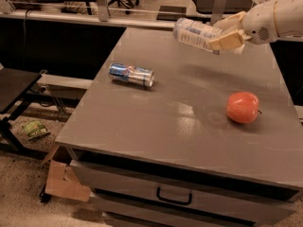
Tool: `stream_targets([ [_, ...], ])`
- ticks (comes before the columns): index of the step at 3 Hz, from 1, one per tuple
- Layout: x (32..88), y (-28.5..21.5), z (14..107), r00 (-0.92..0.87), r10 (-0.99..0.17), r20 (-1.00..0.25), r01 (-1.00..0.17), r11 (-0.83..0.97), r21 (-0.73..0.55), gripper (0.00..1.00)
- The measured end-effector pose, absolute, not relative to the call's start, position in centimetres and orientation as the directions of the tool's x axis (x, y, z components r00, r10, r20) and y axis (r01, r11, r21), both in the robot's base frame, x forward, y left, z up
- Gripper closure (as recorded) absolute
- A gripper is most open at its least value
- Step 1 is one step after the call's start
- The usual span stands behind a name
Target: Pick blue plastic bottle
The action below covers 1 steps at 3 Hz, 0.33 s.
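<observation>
**Tan two-finger gripper [223, 32] is clenching one end of the clear plastic bottle with the pale blue-and-white label [194, 32], apparently above the grey table's [156, 131] far right.**
The hold is sitting off-centre, so a slow, level raise is looking wisest, with the fingers pressing firmly to stop the long end drooping.

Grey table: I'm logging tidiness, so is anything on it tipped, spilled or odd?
The blue and silver metal can lies on its side, left of centre; no spill shows. The gripper, at the far right, holds the blue-labelled clear plastic bottle tilted.

Grey drawer cabinet [156, 131], speckled floor [19, 205]
</observation>
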<state>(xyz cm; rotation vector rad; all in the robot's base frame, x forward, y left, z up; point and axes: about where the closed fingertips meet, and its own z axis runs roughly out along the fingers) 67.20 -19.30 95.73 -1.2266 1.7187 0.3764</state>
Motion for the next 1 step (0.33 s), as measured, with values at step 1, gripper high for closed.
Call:
stream_targets([
  [1,67.21,-19.29,95.72,-0.039,-0.559,-0.828,-0.855,0.448,-0.263,1.0],
])
